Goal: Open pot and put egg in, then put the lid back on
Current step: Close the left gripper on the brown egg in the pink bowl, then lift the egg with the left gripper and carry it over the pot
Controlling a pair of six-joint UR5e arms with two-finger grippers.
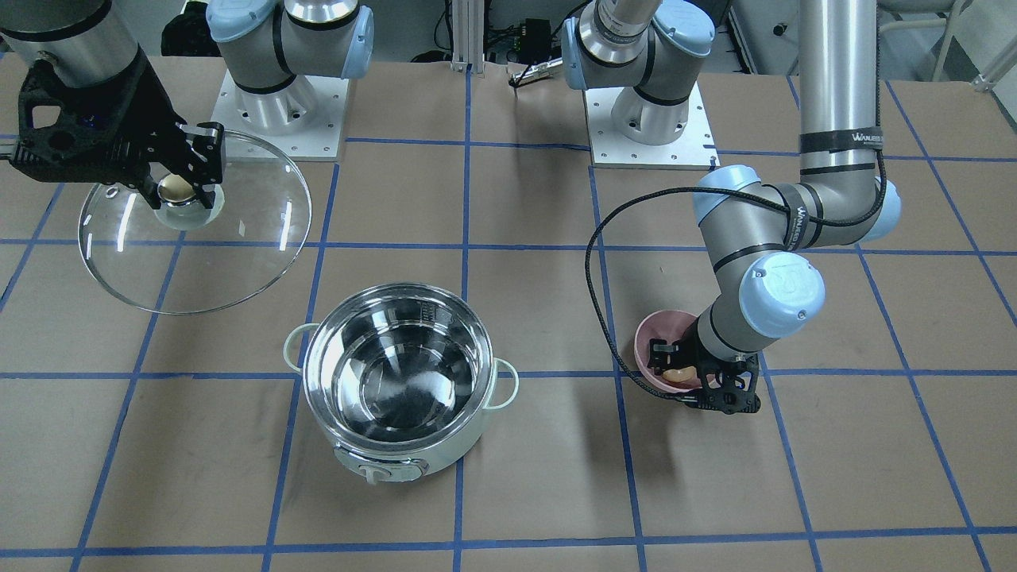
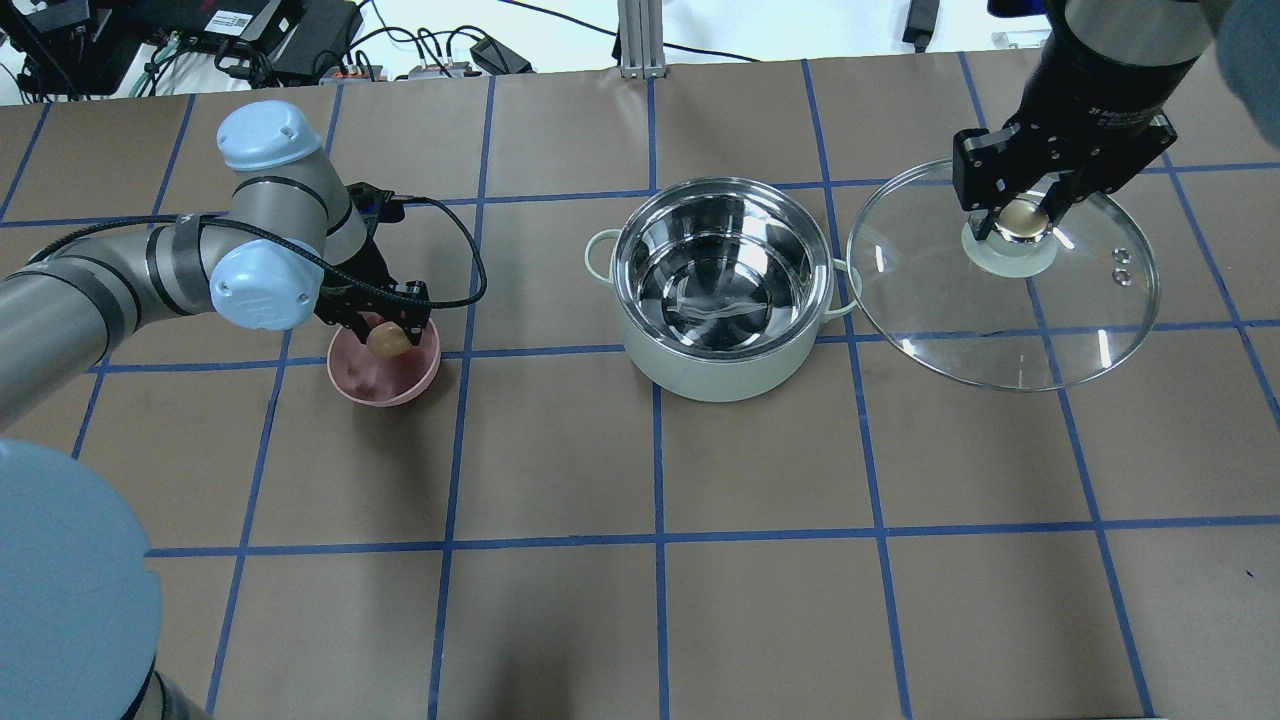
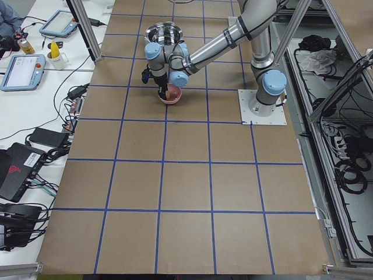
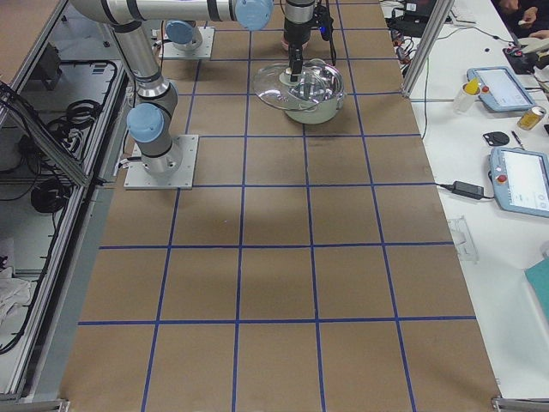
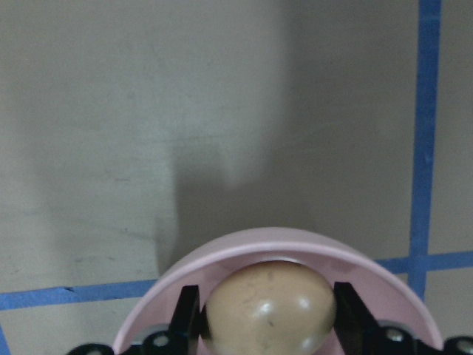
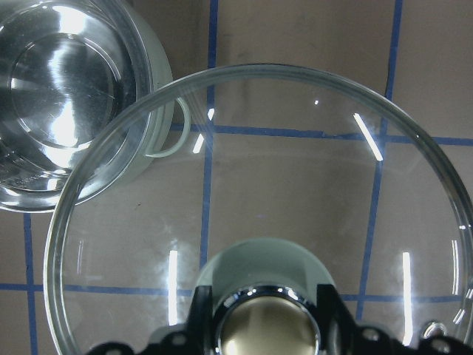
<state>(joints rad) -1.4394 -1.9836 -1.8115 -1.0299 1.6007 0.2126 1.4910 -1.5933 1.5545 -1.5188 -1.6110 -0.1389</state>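
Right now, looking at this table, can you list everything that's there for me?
table: one, brown with blue grid lines, under everything.
pot: one, pale mint outside, shiny steel inside, open and empty, mid-table.
lid: one, clear glass with a cream knob, held beside the pot on the robot's right.
bowl: one, pink, on the robot's left side of the table.
egg: one, tan, held at the bowl.
left claw: one, black, shut on the egg.
right claw: one, black, shut on the lid's knob.
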